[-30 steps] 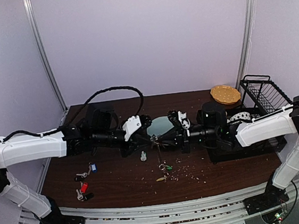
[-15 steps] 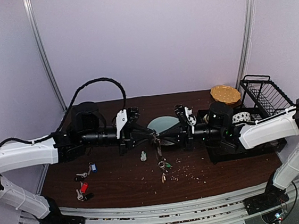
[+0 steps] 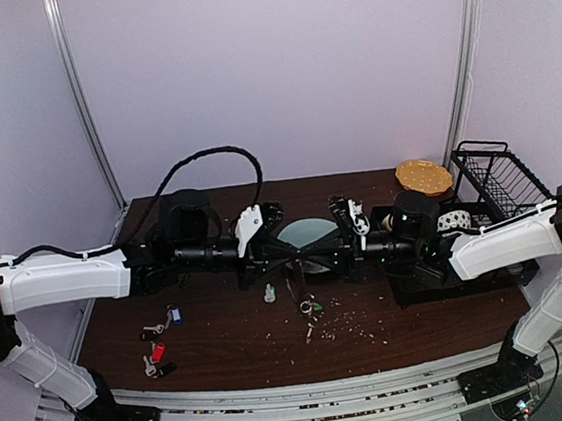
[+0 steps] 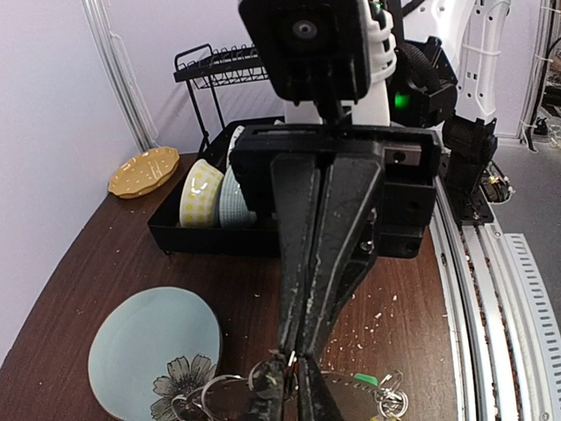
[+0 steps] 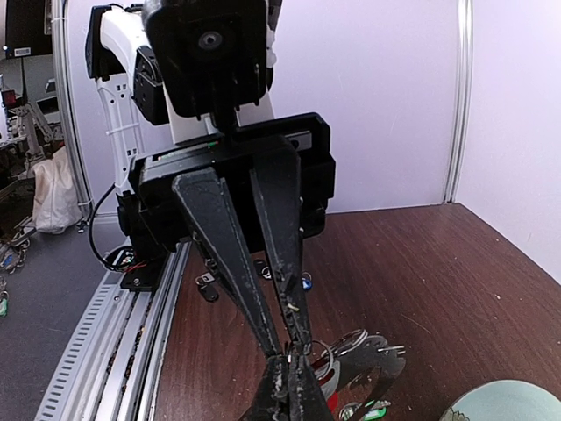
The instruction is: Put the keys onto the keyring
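Jaws of left gripper and right gripper both pinch the keyring above the desk's middle; a green-tagged key dangles below; threading looks underway; next, likely fetching the loose keys, near left.

Two tools, two plates, at least three bowls

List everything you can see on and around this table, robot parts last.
table: one, dark brown
plate: one, pale green, flower print, middle rear
dish: one, yellow, far right corner
wire rack: one, black, far right
tray: one, black, right side
bowls: at least three, yellow-checked, pale blue and black-spotted white, in tray
bottle: one, clear, near centre
keys: several, silver; red and blue tags left, green tag centre
keyring: one, grey, below fingertips
crumbs: many, pale, front
left gripper: black, meets right
right gripper: black, shut
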Action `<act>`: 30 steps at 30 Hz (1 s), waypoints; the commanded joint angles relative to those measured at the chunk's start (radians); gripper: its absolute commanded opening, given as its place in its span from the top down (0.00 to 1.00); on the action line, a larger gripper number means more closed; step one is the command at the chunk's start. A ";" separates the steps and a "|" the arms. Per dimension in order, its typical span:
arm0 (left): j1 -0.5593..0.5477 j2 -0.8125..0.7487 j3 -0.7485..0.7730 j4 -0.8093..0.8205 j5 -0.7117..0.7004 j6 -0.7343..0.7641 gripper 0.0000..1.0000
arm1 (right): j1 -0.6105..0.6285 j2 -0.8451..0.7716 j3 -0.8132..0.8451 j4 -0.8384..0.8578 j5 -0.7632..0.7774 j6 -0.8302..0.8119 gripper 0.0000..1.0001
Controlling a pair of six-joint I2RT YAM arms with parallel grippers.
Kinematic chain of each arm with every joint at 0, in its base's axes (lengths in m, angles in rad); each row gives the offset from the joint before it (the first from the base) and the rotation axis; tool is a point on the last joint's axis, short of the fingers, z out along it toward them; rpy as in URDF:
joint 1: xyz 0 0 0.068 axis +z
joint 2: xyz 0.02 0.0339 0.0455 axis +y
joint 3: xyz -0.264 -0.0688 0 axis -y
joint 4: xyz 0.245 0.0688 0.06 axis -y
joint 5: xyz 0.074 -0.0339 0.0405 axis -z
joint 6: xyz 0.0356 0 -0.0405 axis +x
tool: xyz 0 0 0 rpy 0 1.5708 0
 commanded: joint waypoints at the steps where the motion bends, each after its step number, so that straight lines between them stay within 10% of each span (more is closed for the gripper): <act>1: 0.003 0.030 0.048 -0.038 -0.001 0.017 0.91 | -0.006 -0.043 -0.001 0.050 0.010 0.000 1.00; 11: 0.003 0.044 0.061 -0.096 -0.084 0.036 0.86 | -0.004 -0.051 0.008 0.014 0.032 -0.023 1.00; 18: 0.003 0.019 0.053 -0.070 -0.082 0.040 1.00 | -0.007 -0.047 0.014 -0.023 0.033 -0.042 1.00; 21: 0.003 0.003 0.055 -0.095 -0.110 0.050 1.00 | -0.025 -0.080 -0.011 -0.057 0.071 -0.057 0.85; 30: -0.022 0.016 0.205 -0.335 -0.298 0.146 1.00 | -0.043 -0.140 0.101 -0.515 0.048 -0.286 0.81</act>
